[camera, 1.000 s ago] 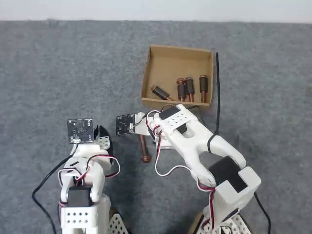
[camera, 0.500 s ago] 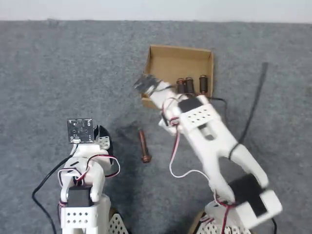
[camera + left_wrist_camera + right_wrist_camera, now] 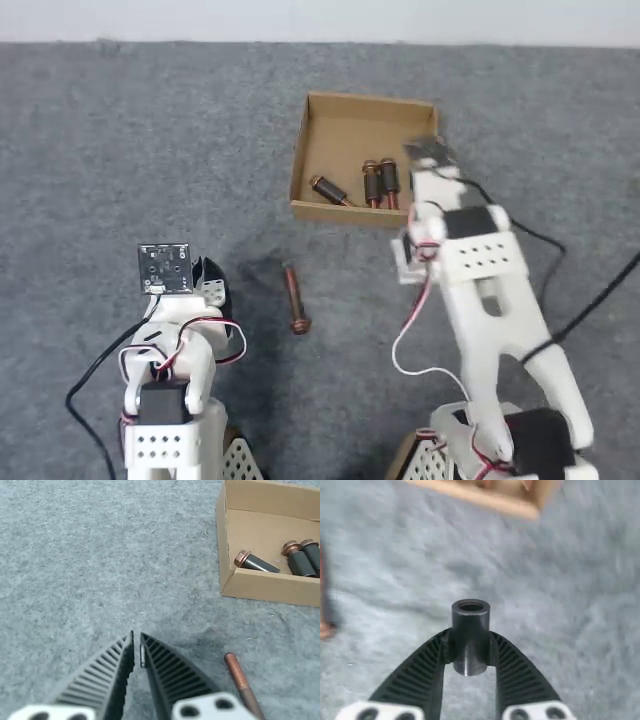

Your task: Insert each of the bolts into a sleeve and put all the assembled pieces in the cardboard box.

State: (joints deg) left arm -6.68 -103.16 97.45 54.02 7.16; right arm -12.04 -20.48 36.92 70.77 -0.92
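At lower centre of the high view, the bolt (image 3: 293, 298) lies flat on the carpet (image 3: 150, 130), head toward the bottom edge, well apart from both arms. The box (image 3: 300, 150) sits at upper centre with three assembled pieces (image 3: 372, 183) showing inside.

Right gripper (image 3: 470, 639): clamped on a sleeve (image 3: 470, 625), gripped across its lower half, bore open at the free end. The arm stretches from lower right of the high view up to the box's right front corner.

Left gripper (image 3: 136, 647): jaws drawn almost together, only a slit between them, holding nothing. The arm is folded at lower left, with the gripper aimed up-frame over bare carpet just left of the bolt.

Handling, as judged: both parts look rigid, small and light. The bolt's smooth shank is likely to roll, so it is best taken across mid-shank, leaving the tip free for entry. The sleeve's smooth wall may twist in the ribbed pads. The present low grip looks adequate, and it keeps the bore clear.
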